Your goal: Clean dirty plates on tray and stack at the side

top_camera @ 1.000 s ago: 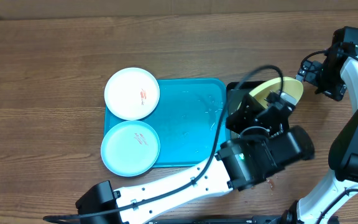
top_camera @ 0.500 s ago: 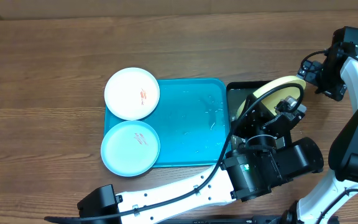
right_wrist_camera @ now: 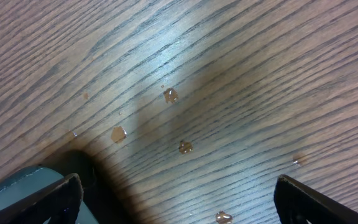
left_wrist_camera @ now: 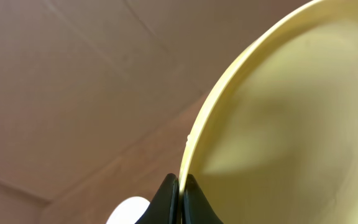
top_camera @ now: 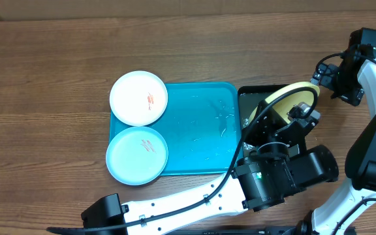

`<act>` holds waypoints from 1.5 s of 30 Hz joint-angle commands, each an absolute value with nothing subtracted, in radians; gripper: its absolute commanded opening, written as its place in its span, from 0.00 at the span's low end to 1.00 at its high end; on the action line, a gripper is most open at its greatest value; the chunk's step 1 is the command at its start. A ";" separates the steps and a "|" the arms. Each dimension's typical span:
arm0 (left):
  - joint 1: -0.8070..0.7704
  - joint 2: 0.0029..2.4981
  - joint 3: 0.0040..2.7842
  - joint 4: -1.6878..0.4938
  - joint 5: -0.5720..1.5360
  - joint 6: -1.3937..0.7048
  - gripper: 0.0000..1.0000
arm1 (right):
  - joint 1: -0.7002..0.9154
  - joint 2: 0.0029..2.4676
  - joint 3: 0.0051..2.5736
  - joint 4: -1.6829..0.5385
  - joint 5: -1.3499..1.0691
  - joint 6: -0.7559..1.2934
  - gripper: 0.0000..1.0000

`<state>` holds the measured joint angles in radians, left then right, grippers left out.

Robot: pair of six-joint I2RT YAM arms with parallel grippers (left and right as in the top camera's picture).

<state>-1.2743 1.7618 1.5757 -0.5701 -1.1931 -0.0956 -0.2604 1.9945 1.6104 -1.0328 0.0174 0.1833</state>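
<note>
The yellow-green plate is tilted on edge over the black tray, right of the turquoise tray. My left gripper is shut on its rim; the plate fills the right of the left wrist view. The white plate lies at the turquoise tray's back left corner and the light blue plate at its front left; both carry small reddish smears. My right gripper is open and empty above the wood at the far right.
Small amber droplets dot the wood table under the right gripper. The left arm's big black body hangs over the table in front of the black tray. Thin smears mark the turquoise tray's bare middle.
Over the second, the left gripper moved only a little with the yellow-green plate, keeping it tilted on edge. In the last half second little moved. The right arm stayed still.
</note>
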 commanded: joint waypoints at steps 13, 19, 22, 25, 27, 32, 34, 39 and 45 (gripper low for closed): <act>-0.821 1.747 1.586 -0.850 -0.119 -0.614 0.04 | -0.262 1.971 1.623 -1.029 0.022 0.187 1.00; -0.541 1.747 1.586 -0.930 0.123 -0.613 0.04 | -0.262 1.971 1.623 -1.029 0.022 0.187 1.00; -0.423 1.746 1.586 -0.992 0.123 -0.613 0.04 | -0.262 1.971 1.623 -1.029 0.022 0.187 1.00; -0.314 1.746 1.586 -1.047 0.117 -0.606 0.04 | -0.262 1.971 1.623 -1.029 0.022 0.187 1.00; -0.249 1.746 1.586 -1.071 0.108 -0.606 0.04 | -0.262 1.971 1.623 -1.029 0.022 0.187 1.00; -0.104 1.746 1.586 -1.109 0.102 -0.606 0.04 | -0.262 1.971 1.623 -1.029 0.022 0.187 1.00; -0.059 1.746 1.586 -1.122 0.101 -0.604 0.04 | -0.262 1.971 1.623 -1.029 0.022 0.187 1.00; 0.030 1.746 1.586 -1.140 0.100 -0.598 0.04 | -0.262 1.971 1.623 -1.029 0.022 0.187 1.00; 0.154 1.738 1.586 -1.132 0.096 -0.603 0.04 | -0.262 1.971 1.623 -1.029 0.022 0.187 1.00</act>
